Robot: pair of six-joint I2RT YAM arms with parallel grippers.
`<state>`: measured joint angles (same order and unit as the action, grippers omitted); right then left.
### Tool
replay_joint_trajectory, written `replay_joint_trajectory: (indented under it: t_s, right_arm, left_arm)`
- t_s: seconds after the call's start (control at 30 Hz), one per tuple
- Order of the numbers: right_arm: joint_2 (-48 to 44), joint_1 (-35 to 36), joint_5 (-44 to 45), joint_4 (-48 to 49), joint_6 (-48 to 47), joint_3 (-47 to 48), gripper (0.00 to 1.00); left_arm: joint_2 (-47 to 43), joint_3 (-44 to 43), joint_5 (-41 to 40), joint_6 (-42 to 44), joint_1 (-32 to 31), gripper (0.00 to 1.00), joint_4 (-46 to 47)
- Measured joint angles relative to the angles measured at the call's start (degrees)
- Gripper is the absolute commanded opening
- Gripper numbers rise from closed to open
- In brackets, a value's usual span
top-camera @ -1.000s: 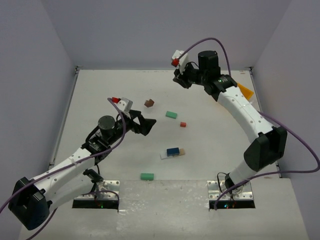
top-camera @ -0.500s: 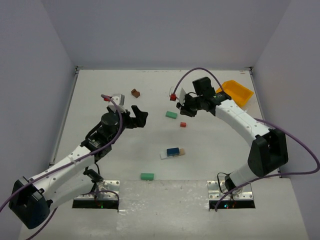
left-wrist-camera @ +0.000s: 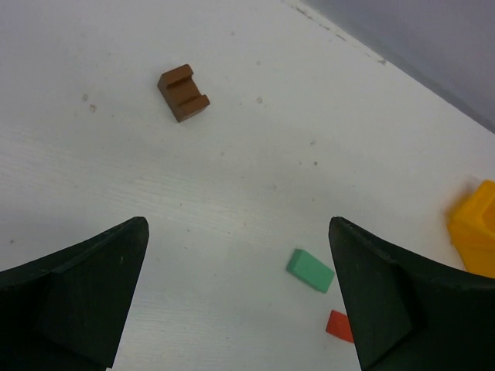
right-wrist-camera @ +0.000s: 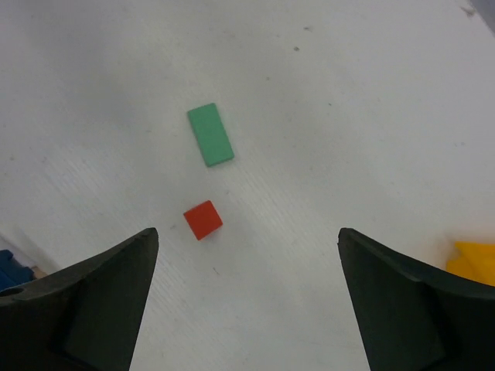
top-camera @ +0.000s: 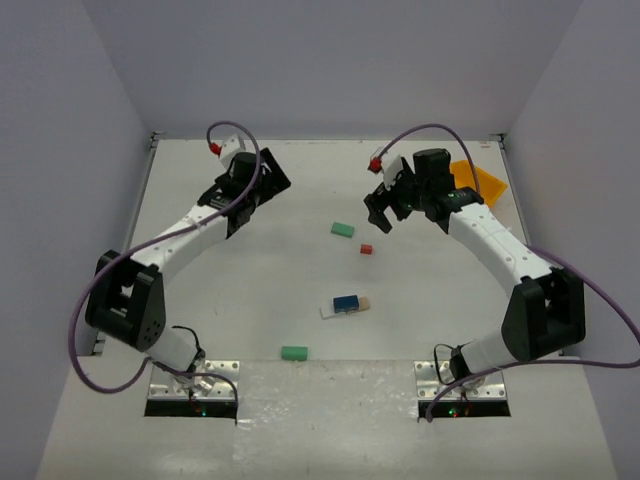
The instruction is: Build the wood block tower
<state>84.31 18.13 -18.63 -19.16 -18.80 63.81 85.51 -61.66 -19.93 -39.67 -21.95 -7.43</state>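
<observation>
Loose blocks lie on the white table [top-camera: 250, 300]. A blue block [top-camera: 347, 301] rests on a pale flat plank [top-camera: 330, 312] near the middle. One green block [top-camera: 343, 229] and a small red block [top-camera: 366, 249] lie further back, and another green block [top-camera: 294, 352] lies near the front. A brown notched block [left-wrist-camera: 183, 93] shows only in the left wrist view. My left gripper [top-camera: 258, 195] hovers open at the back left. My right gripper [top-camera: 382, 205] hangs open and holds nothing, right of the green block [right-wrist-camera: 209, 134] and red block [right-wrist-camera: 203, 219].
A yellow bin [top-camera: 478, 180] stands at the back right, close behind my right forearm. Grey walls close in the table at the back and both sides. The purple cables loop above both arms.
The right gripper has come down toward the table and opened. The left arm swung from the middle to the back left. The brown block shifted back-left and is now hidden from above.
</observation>
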Motion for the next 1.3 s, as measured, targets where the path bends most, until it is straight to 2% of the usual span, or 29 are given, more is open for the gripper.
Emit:
replay_joint_trajectory:
  t_s: [0.1,0.27,0.37,0.5,0.93,1.13,1.3]
  right_arm:
    - [0.0,-2.5,1.3,1.5,2.9,-0.6,0.99]
    - [0.0,-4.8,2.1,3.4,5.9,-2.5,0.99]
    - [-0.4,-5.7,1.2,4.2,6.2,-3.7,0.99]
    - [-1.8,-6.3,-0.7,4.5,5.6,-5.8,0.99]
    - [-0.6,-6.4,-5.7,4.0,3.3,-6.1,0.99]
    - [-0.3,-6.4,-7.4,2.4,2.3,-5.8,0.99]
    - [0.4,-6.4,-8.5,1.3,2.1,-4.6,0.99]
  left_arm:
    - [9.0,-8.7,-0.9,-4.1,2.4,1.0,-6.3]
    - [24.8,-25.4,-2.6,-9.3,2.9,1.0,-12.5]
    - [34.4,-35.6,-1.7,-6.0,3.1,1.0,-15.2]
    - [43.7,-46.8,1.3,3.1,3.6,1.0,-19.0]
    - [42.8,-49.0,23.8,41.7,6.8,1.0,-23.7]
    - [44.1,-56.4,26.4,49.1,9.9,1.0,-28.6]
    - [46.0,-58.6,27.2,51.6,12.0,1.0,-29.8]
